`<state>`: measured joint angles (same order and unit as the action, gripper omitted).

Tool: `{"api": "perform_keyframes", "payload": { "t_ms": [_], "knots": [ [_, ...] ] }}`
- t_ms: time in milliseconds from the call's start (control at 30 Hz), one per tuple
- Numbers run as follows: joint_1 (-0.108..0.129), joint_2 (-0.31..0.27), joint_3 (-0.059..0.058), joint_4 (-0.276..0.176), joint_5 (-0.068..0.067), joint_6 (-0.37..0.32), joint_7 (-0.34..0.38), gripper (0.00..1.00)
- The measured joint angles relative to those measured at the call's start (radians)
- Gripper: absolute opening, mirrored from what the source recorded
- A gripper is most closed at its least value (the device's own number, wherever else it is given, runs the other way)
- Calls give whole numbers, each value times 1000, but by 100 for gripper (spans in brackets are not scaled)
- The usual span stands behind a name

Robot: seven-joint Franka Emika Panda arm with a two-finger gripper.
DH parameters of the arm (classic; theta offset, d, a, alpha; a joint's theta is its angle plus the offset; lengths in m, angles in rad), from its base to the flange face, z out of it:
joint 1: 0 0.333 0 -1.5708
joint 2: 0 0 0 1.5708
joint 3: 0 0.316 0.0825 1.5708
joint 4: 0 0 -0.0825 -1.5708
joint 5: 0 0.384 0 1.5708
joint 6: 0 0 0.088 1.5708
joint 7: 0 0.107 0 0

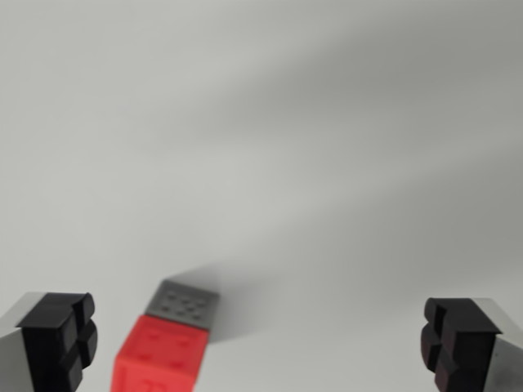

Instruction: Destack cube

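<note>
— So, starting at the wrist view's left: what is that black block in the bottom corner?

— One fingertip (59, 339) of the gripper (260, 341). Its partner sits in the opposite bottom corner, so the two are spread wide apart with nothing between them, which I take as readiness to straddle something.

— And just right of that first fingertip?

— The stack. A red cube (162, 353) is nearest the camera, with a grey cube (185, 304) showing at its far end (seen from this steep angle, I'd judge red to be the top one and grey the base, though the picture is soft). Both lie left of the gripper's midline, clear of either fingertip.

— Why hang there off-centre?

— Probably the approach isn't finished; the hand would need to shift toward the left of the view before closing on the red cube.

— What's underneath?

— A plain pale tabletop (343, 163), matte, crossed by broad diffuse shadows. No walls or room are visible.
</note>
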<state>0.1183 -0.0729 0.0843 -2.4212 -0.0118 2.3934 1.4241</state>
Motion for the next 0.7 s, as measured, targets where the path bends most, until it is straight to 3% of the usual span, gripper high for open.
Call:
{"api": "perform_keyframes", "payload": {
  "t_ms": [700],
  "knots": [
    [65, 21, 80, -115, 0, 111, 267, 100]
  ]
}}
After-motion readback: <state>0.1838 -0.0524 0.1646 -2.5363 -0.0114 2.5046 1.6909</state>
